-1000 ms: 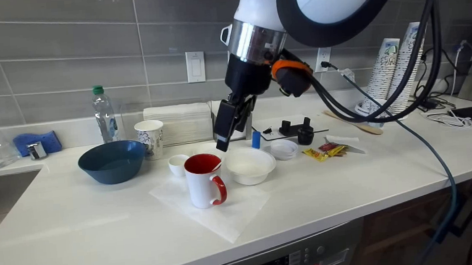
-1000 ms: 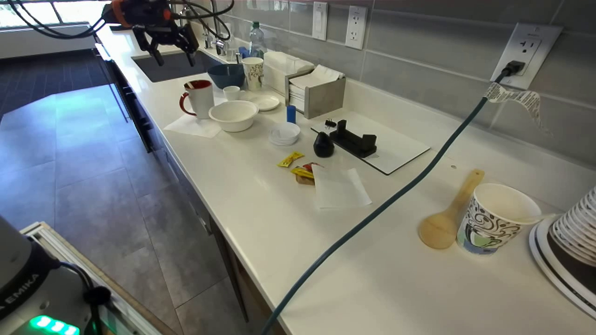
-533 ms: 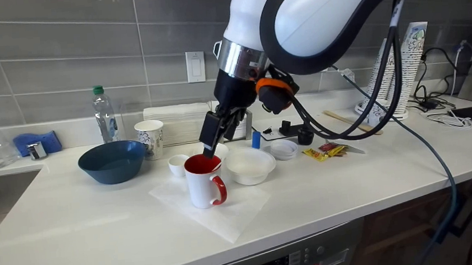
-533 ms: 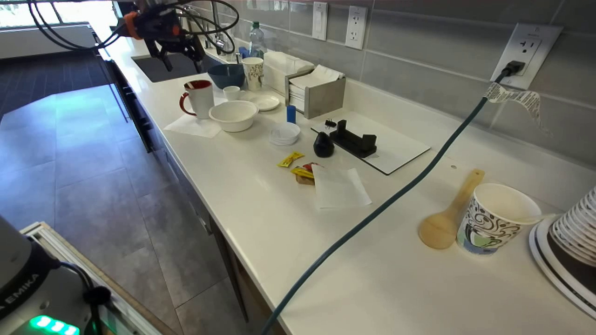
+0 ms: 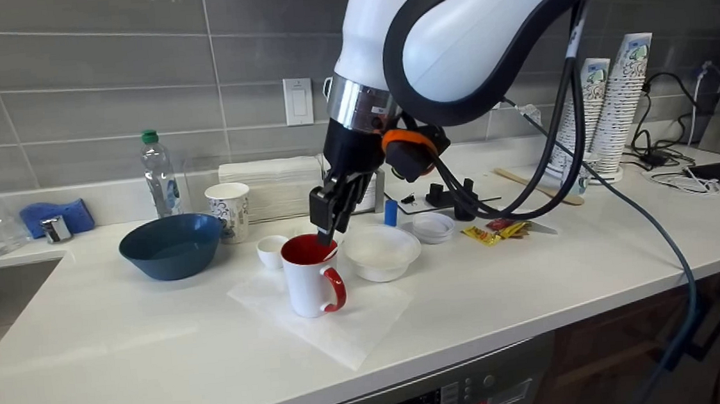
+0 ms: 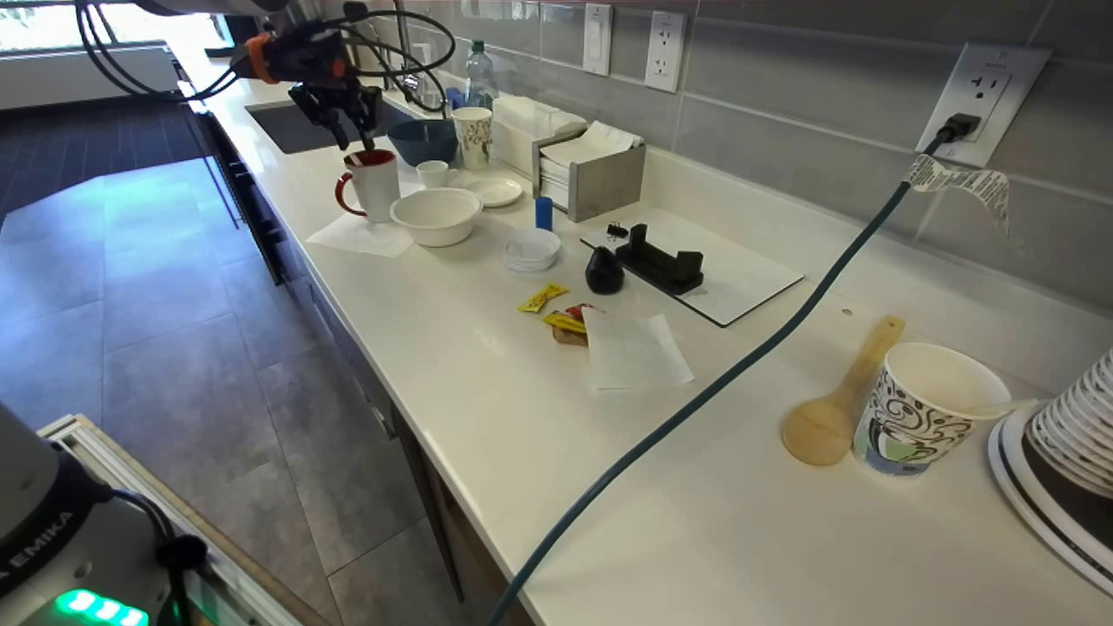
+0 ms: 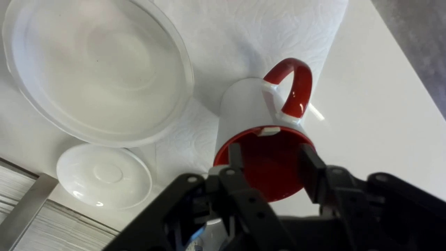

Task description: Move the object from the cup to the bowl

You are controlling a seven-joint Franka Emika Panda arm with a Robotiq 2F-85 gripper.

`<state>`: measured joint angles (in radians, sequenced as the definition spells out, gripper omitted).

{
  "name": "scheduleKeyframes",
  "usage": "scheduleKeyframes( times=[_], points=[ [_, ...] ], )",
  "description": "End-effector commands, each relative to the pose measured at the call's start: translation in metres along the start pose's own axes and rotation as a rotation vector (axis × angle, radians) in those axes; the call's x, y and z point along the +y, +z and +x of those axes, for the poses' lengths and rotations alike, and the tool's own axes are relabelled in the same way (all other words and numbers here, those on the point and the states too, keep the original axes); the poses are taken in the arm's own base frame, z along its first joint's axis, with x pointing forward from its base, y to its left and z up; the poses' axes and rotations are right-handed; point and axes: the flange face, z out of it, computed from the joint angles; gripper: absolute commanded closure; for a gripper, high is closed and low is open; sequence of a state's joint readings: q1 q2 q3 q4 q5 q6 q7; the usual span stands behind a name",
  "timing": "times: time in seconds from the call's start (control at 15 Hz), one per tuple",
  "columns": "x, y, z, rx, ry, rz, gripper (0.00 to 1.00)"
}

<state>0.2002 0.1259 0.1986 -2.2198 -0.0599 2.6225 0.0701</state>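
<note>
The cup is a white mug (image 5: 306, 290) with a red inside and red handle, standing upright on a paper towel. A small pale object (image 7: 268, 131) leans at its inner rim on the handle side; its lower part is hidden. My gripper (image 7: 270, 153) hangs over the mug's mouth, its jaws partly apart with only red interior seen between them. In an exterior view the gripper (image 6: 356, 144) is right above the mug's rim. A white bowl (image 5: 383, 269) sits close beside the mug, and a dark teal bowl (image 5: 172, 262) stands farther off; which one is the task's bowl, I cannot tell.
A small white handleless cup (image 5: 272, 254) is just behind the mug. Beyond it stand a patterned paper cup (image 5: 230, 215) and a napkin holder (image 6: 600, 178). Small white lids (image 5: 433, 228) lie past the white bowl. The paper towel (image 5: 345, 341) reaches toward the counter's front edge.
My gripper has come down over the mug's mouth, and its fingers have drawn closer together. The mug, the pale object and both bowls have stayed put.
</note>
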Motion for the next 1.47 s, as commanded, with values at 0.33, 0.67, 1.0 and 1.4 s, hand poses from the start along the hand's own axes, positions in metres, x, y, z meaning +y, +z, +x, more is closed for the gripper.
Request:
scheduleKeyframes(
  times=[0.33,0.67,1.0,1.4],
  points=[
    [-0.005,0.011,0.011,-0.083,-0.007,-0.025,0.54],
    [-0.008,0.013,0.014,-0.122,-0.011,-0.026,0.63],
    [-0.008,0.014,0.017,-0.156,-0.01,-0.03,0.73],
    [-0.008,0.014,0.019,-0.171,-0.01,-0.035,0.9]
  ],
)
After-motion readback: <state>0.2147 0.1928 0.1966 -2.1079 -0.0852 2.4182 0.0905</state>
